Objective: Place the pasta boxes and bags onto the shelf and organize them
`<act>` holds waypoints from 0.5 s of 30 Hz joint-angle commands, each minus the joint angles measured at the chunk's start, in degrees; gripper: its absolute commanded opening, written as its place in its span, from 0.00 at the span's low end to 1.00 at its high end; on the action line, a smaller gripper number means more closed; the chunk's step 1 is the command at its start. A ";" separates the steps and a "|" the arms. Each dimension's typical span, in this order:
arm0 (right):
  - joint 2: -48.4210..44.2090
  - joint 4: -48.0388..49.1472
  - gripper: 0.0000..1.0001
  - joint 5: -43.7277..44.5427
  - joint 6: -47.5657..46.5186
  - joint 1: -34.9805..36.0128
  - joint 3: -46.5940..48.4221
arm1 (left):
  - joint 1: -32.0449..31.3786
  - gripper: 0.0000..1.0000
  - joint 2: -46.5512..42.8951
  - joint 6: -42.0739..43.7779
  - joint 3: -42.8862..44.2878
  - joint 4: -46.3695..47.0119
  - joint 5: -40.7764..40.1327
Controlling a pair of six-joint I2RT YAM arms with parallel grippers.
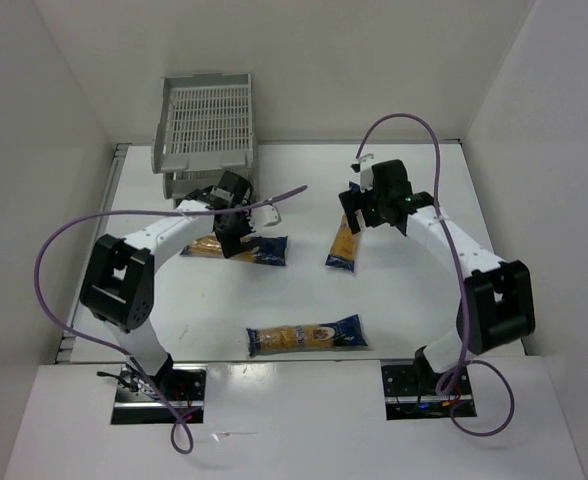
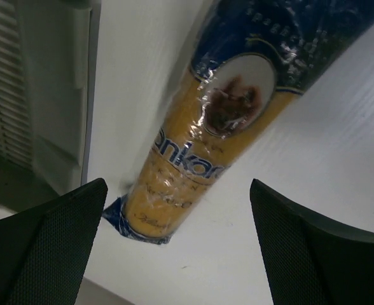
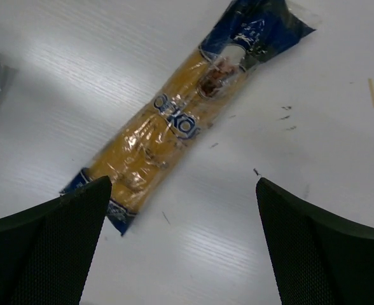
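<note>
- The shelf [image 1: 206, 125] stands at the upper left of the overhead view, against the back wall. Its grey slatted top tray faces the camera, and no packet shows in that tray.
- The left gripper [image 1: 238, 236] sits just below the shelf, left of centre. Its jaws are spread wide and grasp nothing. In the left wrist view both dark fingers [image 2: 47, 254] flank the packet without touching it.
- The left packet [image 1: 264, 250] lies on the white table [image 1: 414, 300], stretched nearly level across the frame. Part of it is covered by the gripper. One blue end is near the shelf's grey base.
- The middle packet [image 1: 306, 336] lies flat at lower centre, well apart from both grippers, between the two arm bases.
- The right packet [image 1: 343, 246] lies right of centre, running almost top to bottom in the frame with a slight tilt.
- The right gripper [image 1: 358, 212] is over that packet's upper end. Its jaws are fully released and empty.
</note>
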 commanded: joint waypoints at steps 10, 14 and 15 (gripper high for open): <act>11.31 0.43 1.00 -3.77 12.28 -2.64 9.82 | 6.94 1.00 11.59 6.79 7.84 -10.67 18.62; 12.45 0.95 1.00 -5.17 11.23 -2.64 10.34 | 6.94 1.00 13.44 8.73 9.06 -11.82 19.24; 12.46 0.96 1.00 -5.17 11.23 -2.64 10.35 | 6.94 1.00 13.45 8.73 9.07 -10.25 19.24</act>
